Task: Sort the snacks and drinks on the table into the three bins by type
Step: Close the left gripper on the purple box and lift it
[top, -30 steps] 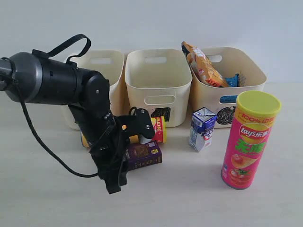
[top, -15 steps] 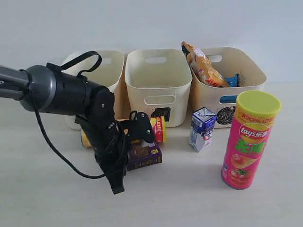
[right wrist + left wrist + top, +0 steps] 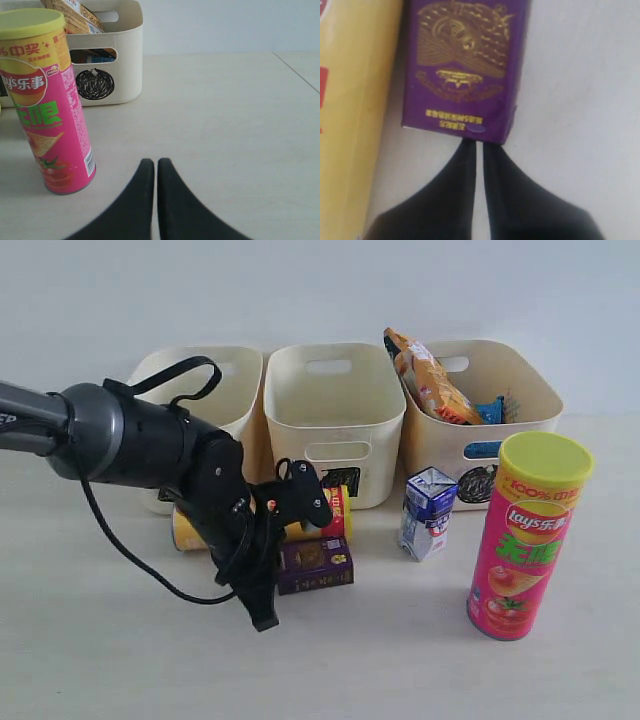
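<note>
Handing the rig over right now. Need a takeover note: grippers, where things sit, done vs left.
Left gripper: shut, holding nothing, tips at the end of the purple box.
Right gripper: shut, empty, above the table near the pink tube.
Done: orange bag and blue bags are in the right bin.
Left: pink tube and blue-and-white carton standing; yellow-and-red tube and purple box lying in front of the middle bin. Nothing visible in the middle bin; left bin partly hidden.

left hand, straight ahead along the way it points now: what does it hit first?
The purple box. The left hand is shut, its tips right at the box's near end, possibly already touching; depth is unclear. The yellow tube lies alongside, off that line.
</note>
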Controlling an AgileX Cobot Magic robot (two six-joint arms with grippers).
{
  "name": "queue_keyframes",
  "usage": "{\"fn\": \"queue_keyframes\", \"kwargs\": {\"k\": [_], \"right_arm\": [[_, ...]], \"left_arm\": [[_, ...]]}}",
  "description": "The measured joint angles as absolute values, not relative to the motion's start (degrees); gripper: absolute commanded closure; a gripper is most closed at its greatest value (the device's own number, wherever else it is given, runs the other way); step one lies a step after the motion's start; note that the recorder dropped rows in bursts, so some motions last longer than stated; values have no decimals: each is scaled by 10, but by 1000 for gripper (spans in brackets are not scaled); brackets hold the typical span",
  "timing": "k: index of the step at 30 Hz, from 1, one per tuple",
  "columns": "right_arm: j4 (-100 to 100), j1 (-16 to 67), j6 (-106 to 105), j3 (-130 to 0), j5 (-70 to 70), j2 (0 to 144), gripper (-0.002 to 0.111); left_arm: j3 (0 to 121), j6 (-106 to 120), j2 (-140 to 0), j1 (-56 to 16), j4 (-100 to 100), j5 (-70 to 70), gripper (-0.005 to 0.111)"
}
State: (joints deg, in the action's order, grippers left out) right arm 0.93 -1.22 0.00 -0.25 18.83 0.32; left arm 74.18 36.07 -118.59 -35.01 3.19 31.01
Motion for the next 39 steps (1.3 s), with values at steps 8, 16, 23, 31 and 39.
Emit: {"fn": "queue_keyframes", "kwargs": {"k": [8, 16, 23, 31, 39], "right_arm": [[9, -12, 0, -3, 188, 3, 108], [9, -12, 0, -3, 188, 3, 108], [9, -12, 0, -3, 188, 3, 108], [9, -12, 0, -3, 188, 3, 108], [9, -12, 0, -3, 188, 3, 108]], "left_arm": [[742, 412, -1186, -412, -8, 310, 102], [742, 375, -1182, -435, -13, 310, 95], [742, 296, -1103, -435, -13, 324, 33], [779, 210, -1134, -417, -13, 352, 30], [825, 173, -1181, -417, -14, 366, 23]]}}
